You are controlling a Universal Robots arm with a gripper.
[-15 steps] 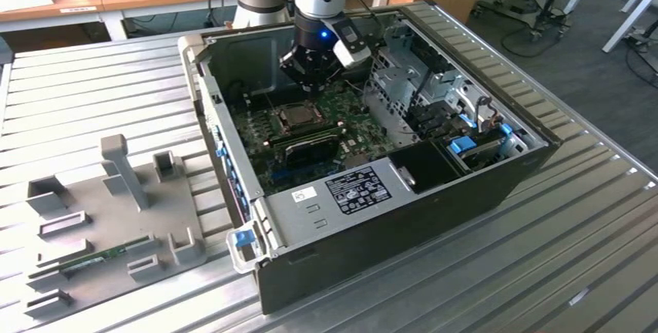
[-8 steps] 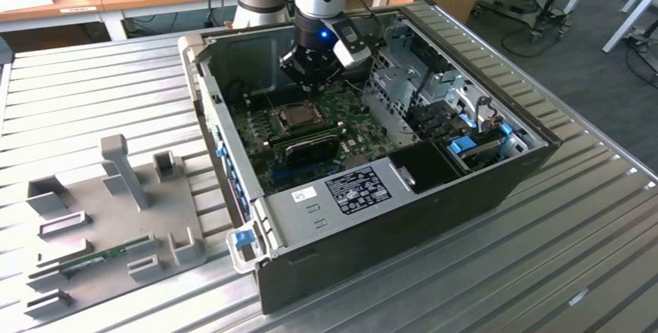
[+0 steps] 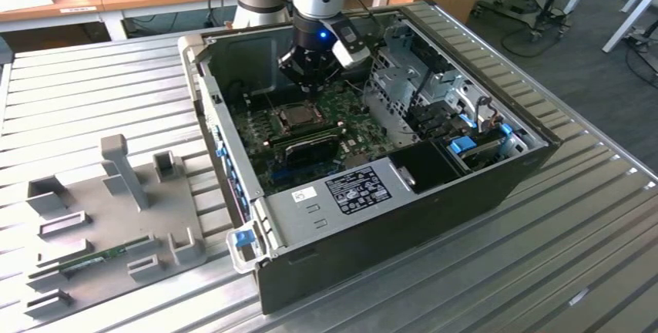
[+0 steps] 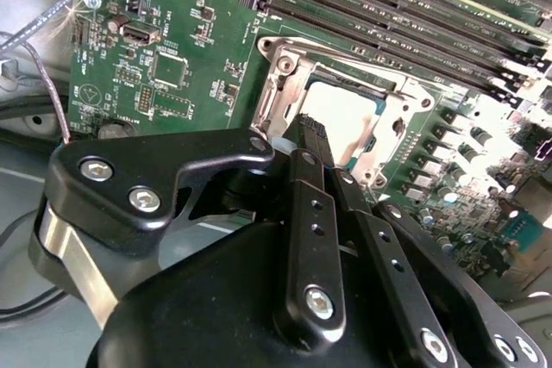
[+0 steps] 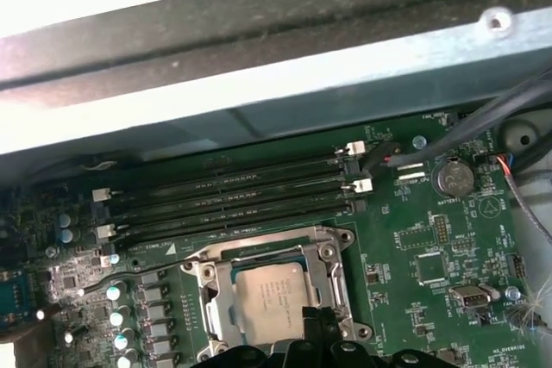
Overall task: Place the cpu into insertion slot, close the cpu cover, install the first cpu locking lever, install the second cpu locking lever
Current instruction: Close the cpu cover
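The cpu point(image 5: 272, 295), a pale square chip point(image 4: 345, 114), lies in the insertion slot point(image 3: 298, 117) on the green board. Over it lies the cpu cover point(image 5: 216, 295), flat, its silver frame point(image 4: 278, 84) ringing the chip. My gripper point(image 3: 308, 80) hangs low inside the open computer case, just behind the socket. In both wrist views the black fingers point(image 4: 308, 140) meet with no gap, and their tips point(image 5: 316, 323) are at the socket frame's edge. Nothing shows between the fingers. A thin wire lever point(image 5: 147, 271) runs along one side of the socket.
Long black memory slots point(image 5: 228, 196) run beside the socket, with the case wall point(image 5: 259, 84) close behind. A grey drive cage point(image 3: 406, 90) and cables point(image 4: 39, 58) crowd the case. On the exterior view's left, a grey fixture tray point(image 3: 103, 217) holds a green memory stick point(image 3: 92, 260).
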